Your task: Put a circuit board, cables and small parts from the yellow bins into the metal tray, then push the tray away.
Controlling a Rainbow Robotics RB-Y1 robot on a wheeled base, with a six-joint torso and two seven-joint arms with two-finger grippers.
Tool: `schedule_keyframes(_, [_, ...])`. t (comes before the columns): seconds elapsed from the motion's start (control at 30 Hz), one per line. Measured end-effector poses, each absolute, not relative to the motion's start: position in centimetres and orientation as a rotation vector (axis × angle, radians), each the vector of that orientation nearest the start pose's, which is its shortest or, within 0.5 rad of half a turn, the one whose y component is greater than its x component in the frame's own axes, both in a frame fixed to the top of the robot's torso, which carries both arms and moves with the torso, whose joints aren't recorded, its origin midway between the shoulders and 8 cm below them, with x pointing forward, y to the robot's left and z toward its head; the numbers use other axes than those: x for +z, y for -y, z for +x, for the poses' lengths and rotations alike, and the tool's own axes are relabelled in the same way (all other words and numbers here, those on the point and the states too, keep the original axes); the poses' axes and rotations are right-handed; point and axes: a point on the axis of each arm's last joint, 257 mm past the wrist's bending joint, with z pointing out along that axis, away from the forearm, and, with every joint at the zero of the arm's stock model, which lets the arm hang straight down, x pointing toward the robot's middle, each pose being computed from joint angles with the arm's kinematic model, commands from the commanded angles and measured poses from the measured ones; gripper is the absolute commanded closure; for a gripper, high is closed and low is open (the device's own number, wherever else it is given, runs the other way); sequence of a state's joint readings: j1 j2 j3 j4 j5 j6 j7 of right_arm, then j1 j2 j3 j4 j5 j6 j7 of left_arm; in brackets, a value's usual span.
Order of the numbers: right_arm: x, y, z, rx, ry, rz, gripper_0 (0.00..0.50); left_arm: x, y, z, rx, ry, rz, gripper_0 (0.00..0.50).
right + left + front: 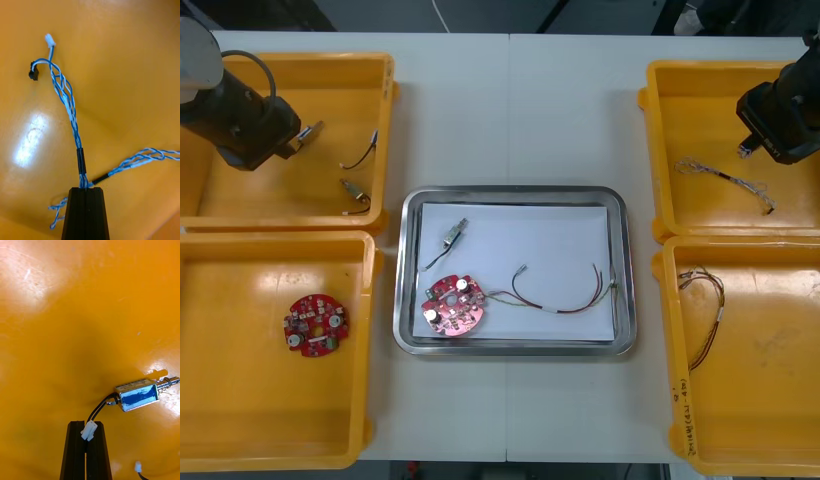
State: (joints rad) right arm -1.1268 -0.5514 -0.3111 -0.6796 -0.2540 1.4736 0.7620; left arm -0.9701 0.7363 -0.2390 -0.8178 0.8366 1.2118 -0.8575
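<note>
My left gripper (pixel 298 140) hangs over the far left yellow bin (pixel 240 205). In the left wrist view it (pixel 87 429) is shut on the black wires and white plug of a small metal part (pixel 138 394), which juts out beyond the fingertips above the bin floor. My right gripper (pixel 748 146) is over the far right yellow bin (pixel 660 150). In the right wrist view it (pixel 85 189) is shut on the twisted blue and white cable (pixel 69 108), whose strands (pixel 725 178) trail across the bin floor. The metal tray (pixel 408 270) holds a red circuit board (pixel 452 306), a red and yellow cable (pixel 565 298) and a small metal part (pixel 455 235).
Two more small metal parts (pixel 360 152) (pixel 355 193) with black wires lie in the far left bin. The near left bin (pixel 220 420) holds another red circuit board (pixel 316 325). A red and yellow cable (pixel 707 310) lies in the near right bin (pixel 780 430).
</note>
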Motion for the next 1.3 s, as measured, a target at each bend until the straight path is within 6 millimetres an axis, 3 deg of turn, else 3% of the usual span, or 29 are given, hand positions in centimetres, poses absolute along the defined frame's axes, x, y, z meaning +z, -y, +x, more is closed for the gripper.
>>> schedule_keyframes(0.2, [-13.8,37.7,59.9,0.274,-2.441,1.262,0.500,-18.9,-37.7,61.8,-0.326,-2.427,-0.942,0.490])
schedule_keyframes(0.27, [-13.3,37.6,59.6,0.271,-2.447,1.257,0.500,-19.1,-37.7,61.7,-0.330,-2.430,-0.942,0.350])
schedule_keyframes(0.3, [-13.2,37.5,59.5,0.269,-2.453,1.256,0.500,-19.1,-37.6,61.7,-0.331,-2.431,-0.943,0.194])
schedule_keyframes(0.33, [-13.1,37.4,59.3,0.268,-2.457,1.255,0.500,-19.2,-37.6,61.7,-0.332,-2.432,-0.944,0.194])
schedule_keyframes(0.37, [-12.9,37.3,59.2,0.269,-2.461,1.254,0.500,-19.2,-37.6,61.7,-0.333,-2.432,-0.944,0.033])
schedule_keyframes(0.4, [-12.8,37.2,59.2,0.270,-2.463,1.252,0.500,-19.2,-37.6,61.7,-0.334,-2.432,-0.943,0.000])
schedule_keyframes(0.73, [-9.7,35.9,57.1,0.266,-2.520,1.203,0.500,-18.8,-37.1,61.8,-0.345,-2.431,-0.927,0.000])
schedule_keyframes(0.87, [-8.8,35.0,56.1,0.273,-2.588,1.100,0.500,-18.1,-37.0,61.3,-0.330,-2.458,-0.899,0.000])
schedule_keyframes(1.3, [-4.7,33.8,56.5,0.361,-2.549,0.948,0.500,-12.6,-37.9,57.8,-0.197,-2.551,-0.740,0.000])
